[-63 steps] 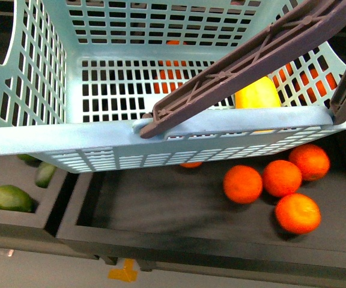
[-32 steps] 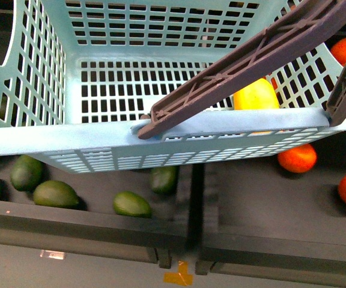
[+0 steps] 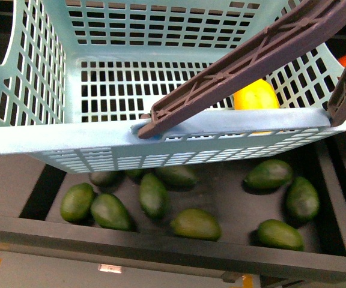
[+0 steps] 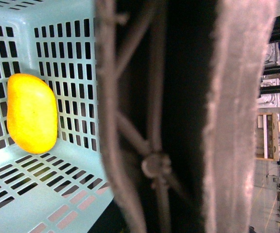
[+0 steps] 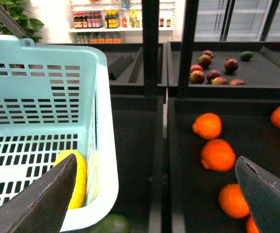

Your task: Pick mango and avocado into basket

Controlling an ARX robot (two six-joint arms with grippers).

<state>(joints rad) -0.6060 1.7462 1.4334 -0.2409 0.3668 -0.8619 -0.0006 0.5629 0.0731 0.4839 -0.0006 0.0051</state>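
Teal basket (image 5: 101, 145), mango (image 4: 32, 112) inside — right pincer (image 5: 155, 160) beside it, splayed wide, empty — left pincer unclear.

Mango (image 3: 256, 96): smooth, all yellow-orange, on its side inside basket (image 3: 179, 129), against the wall nearest the right hand (image 5: 155, 160). Basket: light teal, slotted. Avocados (image 3: 196, 224): dark green ovals, loose, beneath the basket's front rim.

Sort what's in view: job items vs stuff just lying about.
Job:
- basket
- mango, already in the basket
- avocados, in the tray below

Lying about:
- oranges
- reddish fruit in the far bin
- shelf bottles
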